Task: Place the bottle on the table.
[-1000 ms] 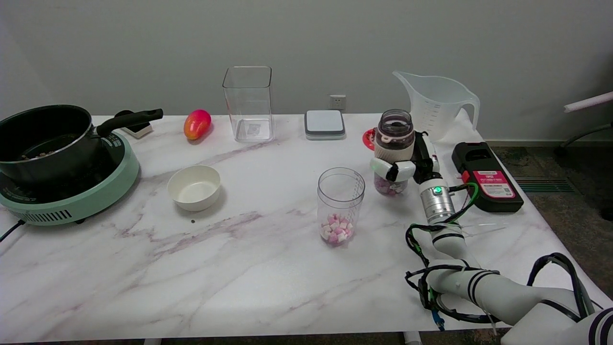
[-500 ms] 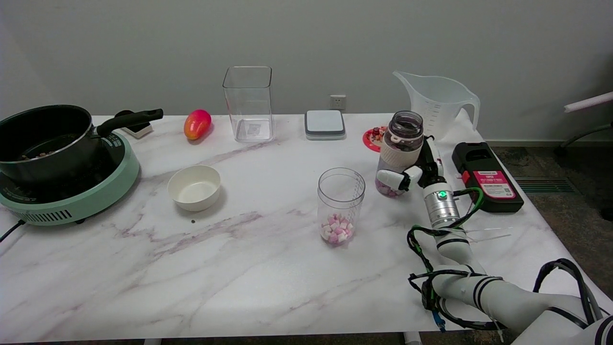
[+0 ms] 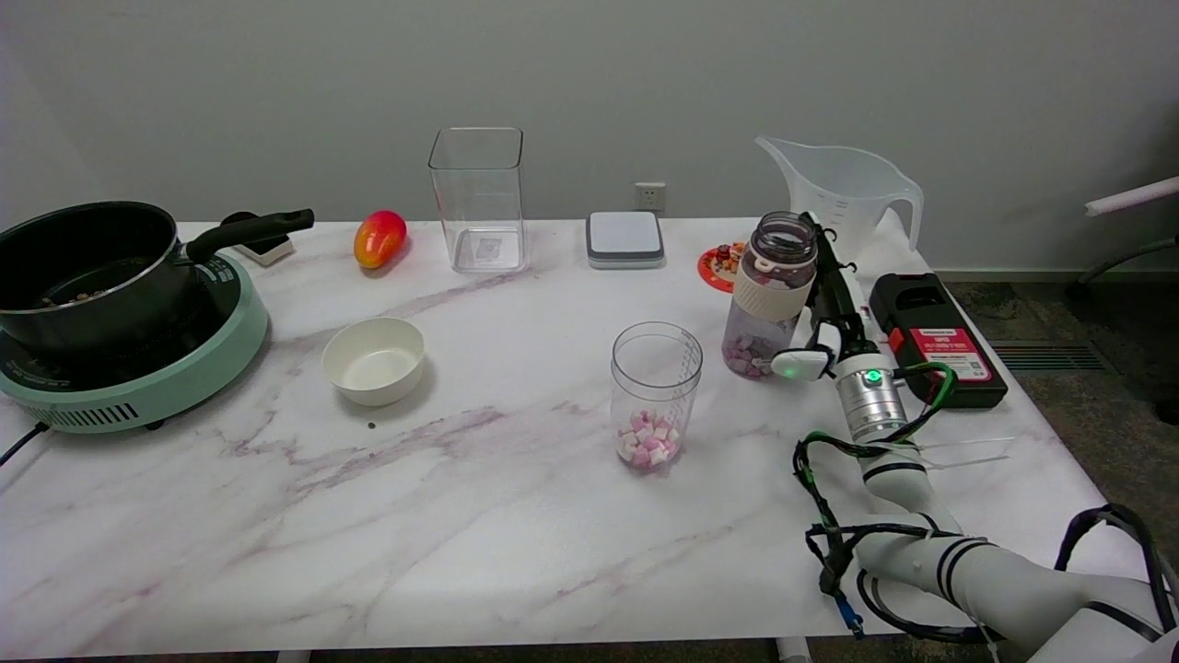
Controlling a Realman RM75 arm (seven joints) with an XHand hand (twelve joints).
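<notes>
The bottle (image 3: 772,293) stands upright on the table (image 3: 461,516), and the right hand (image 3: 827,313) sits just beside it, fingers spread, holding nothing.

My right arm (image 3: 995,580) runs off the lower right edge. The bottle (image 3: 772,295) hides part of my hand (image 3: 829,308). The table (image 3: 461,516) is cut off at the left.

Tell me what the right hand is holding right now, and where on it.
Nothing: the right hand is open beside the bottle, which stands on the table.

One bottle (image 3: 772,295) (two clear containers (image 3: 477,199))
</notes>
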